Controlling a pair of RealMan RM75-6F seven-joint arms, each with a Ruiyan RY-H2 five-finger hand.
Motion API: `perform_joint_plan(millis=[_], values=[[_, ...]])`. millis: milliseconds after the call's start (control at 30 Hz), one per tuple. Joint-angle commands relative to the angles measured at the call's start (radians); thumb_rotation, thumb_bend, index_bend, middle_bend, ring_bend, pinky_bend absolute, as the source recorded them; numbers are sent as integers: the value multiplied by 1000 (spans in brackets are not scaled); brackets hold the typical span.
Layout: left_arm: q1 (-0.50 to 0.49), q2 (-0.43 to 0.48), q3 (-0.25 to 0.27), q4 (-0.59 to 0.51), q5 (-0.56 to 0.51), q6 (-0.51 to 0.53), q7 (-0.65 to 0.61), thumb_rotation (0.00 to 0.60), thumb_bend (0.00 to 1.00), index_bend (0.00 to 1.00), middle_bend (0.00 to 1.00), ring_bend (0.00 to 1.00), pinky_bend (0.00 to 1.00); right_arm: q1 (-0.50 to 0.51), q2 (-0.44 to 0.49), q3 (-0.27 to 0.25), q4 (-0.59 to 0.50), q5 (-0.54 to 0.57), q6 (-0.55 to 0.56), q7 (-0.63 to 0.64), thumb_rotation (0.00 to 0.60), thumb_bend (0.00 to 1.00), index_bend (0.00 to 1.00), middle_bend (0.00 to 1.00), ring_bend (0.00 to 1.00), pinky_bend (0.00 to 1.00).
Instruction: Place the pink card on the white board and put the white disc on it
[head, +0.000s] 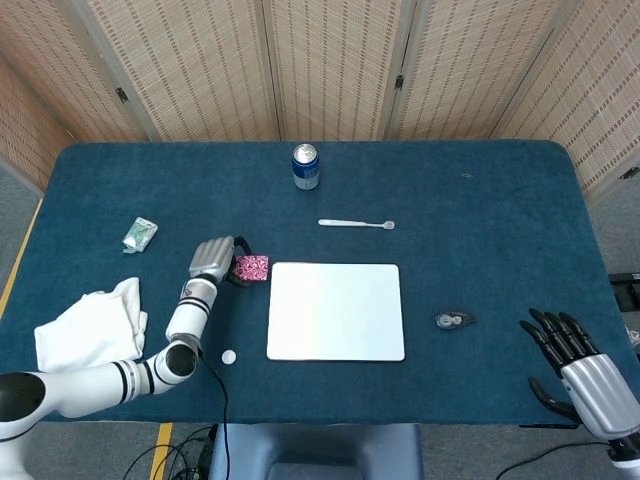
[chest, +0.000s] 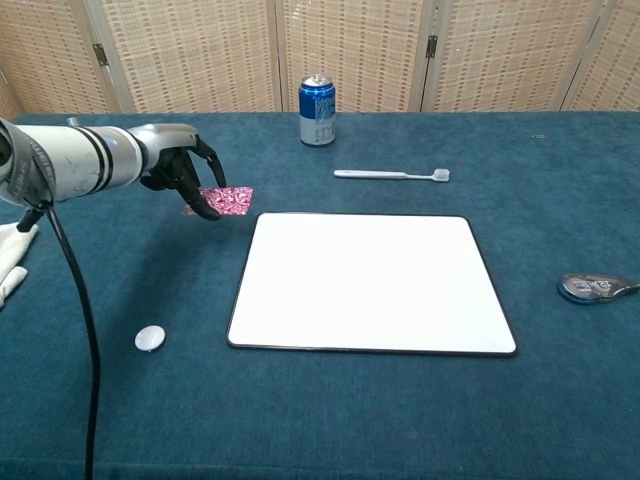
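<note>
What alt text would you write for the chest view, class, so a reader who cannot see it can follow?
The robot's left hand holds the pink card in its fingers, just left of the white board on a blue table. The white disc lies near the front left, with a can and toothbrush behind the board.

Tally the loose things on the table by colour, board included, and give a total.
White: 4 (board, disc, toothbrush, cloth)
Pink: 1 (card)
Blue: 1 (can)
Green: 1 (packet)
Grey: 1 (tape dispenser)
Total: 8
</note>
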Motion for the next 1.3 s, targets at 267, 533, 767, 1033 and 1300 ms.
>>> perform_joint_plan(millis=[267, 533, 767, 1033, 1300], values=[[-39, -119, -21, -318, -37, 408, 146, 600, 234, 414, 1000, 1000, 1000, -66, 22, -50, 105, -132, 215, 142, 600, 317, 0, 0, 0, 0], [-85, -308, -38, -193, -23, 413, 201, 600, 235, 410, 1000, 1000, 1000, -108, 4, -55, 193, -141, 319, 208, 600, 317, 0, 0, 0, 0], [-147, -441, -82, -71, -12, 401, 288, 600, 234, 408, 1000, 1000, 1000, -123, -3, -65, 227, -167, 357, 218, 600, 317, 0, 0, 0, 0], [-197, -506, -151, -5, -6, 384, 377, 600, 234, 408, 1000, 1000, 1000, -122, -2, -64, 243, -165, 367, 239, 600, 317, 0, 0, 0, 0], [-191, -499, -188, 51, -7, 323, 405, 600, 235, 410, 1000, 1000, 1000, -117, 2, -61, 234, -153, 352, 235, 600, 317, 0, 0, 0, 0]])
